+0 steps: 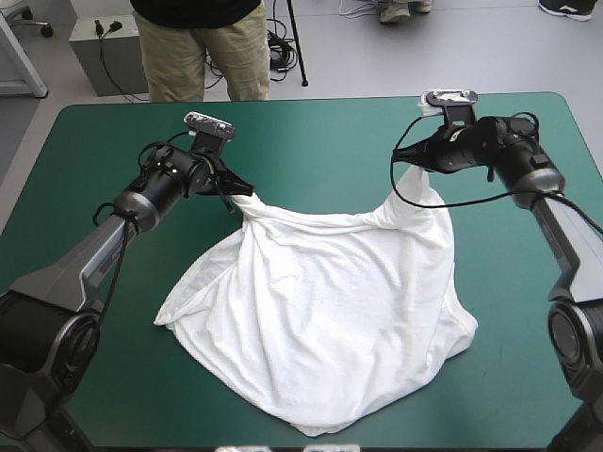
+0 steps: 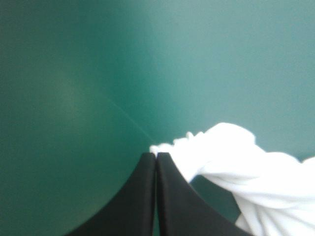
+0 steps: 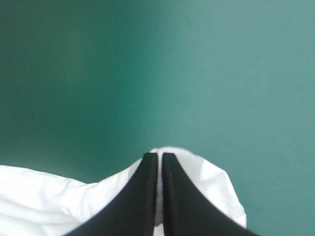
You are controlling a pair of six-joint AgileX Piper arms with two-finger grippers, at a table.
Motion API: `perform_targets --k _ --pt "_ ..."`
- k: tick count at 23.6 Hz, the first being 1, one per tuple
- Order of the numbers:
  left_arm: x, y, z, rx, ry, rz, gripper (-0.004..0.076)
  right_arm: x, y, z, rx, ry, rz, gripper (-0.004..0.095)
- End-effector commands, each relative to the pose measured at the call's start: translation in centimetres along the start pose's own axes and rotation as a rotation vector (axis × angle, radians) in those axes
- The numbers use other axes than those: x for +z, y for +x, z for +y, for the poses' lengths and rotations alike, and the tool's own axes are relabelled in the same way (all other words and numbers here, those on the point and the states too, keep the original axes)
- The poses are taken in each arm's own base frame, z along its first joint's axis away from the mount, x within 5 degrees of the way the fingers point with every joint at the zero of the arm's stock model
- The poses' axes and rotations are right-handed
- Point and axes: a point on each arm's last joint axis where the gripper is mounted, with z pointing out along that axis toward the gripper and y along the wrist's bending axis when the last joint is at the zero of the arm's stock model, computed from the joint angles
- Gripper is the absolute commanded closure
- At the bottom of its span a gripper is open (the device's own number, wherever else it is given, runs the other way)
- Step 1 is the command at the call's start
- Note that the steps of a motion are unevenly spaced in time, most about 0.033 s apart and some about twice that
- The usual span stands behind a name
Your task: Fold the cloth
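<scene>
I have the T-shirt [image 1: 320, 311] pinched at two points along its far edge, and the step in hand, as I judge it, is spreading it out before any fold can be made. To do that well I should draw my two arms apart evenly until the edge between them comes taut. Both pinches should sit at the same height so the cloth hangs square, and then I can lay it down flat without the slack body bunching under itself. Pulling too hard risks the thin bite slipping out, so I would go gently. My left gripper [image 1: 232, 193] is clenched on a twisted corner of the shirt. In the left wrist view its black fingers [image 2: 140, 196] meet almost tip to tip, with a small wad of white poking out just beside and ahead of the tips. My right gripper [image 1: 408, 165] is likewise clamped on the shirt; in the right wrist view the fingers are all but closed, with white cloth bulging around and beneath them. Both grips are raised a little above the teal-green cover [image 1: 311, 132], over the far half of the table and well apart from each other. The shirt sags in a shallow dip between the two pinches and fans down onto the middle of the table. Its wrinkled bulk lies toward the near edge, with one lobe reaching left and another right.
</scene>
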Motion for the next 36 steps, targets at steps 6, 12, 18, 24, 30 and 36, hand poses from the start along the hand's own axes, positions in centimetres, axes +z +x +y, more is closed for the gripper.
perform_targets --k 6,12,18,24,30,36 --pt "0.7 -1.5 0.2 0.044 -0.028 -0.120 0.0717 2.2 -0.3 -0.4 0.073 0.006 -0.017 0.0867" --pt "1.0 -1.7 0.3 -0.003 -0.009 -0.104 0.0188 1.9 -0.6 -0.3 0.068 0.000 -0.004 0.0286" --pt "-7.6 -4.7 2.4 0.016 -0.061 -0.228 0.0180 -3.6 -2.8 0.5 0.005 0.014 -0.026 0.0372" --pt "-19.5 -3.1 4.5 0.007 -0.109 -0.343 0.0180 -12.4 -2.2 1.6 -0.048 0.029 -0.070 0.0372" --pt "-29.5 0.3 5.7 -0.024 -0.134 -0.512 0.0185 -20.5 -0.1 2.7 -0.050 0.015 -0.115 0.0372" --pt "-33.2 3.2 5.3 -0.042 -0.080 -0.501 0.0199 -23.4 2.6 2.9 -0.032 0.018 -0.096 0.0372"
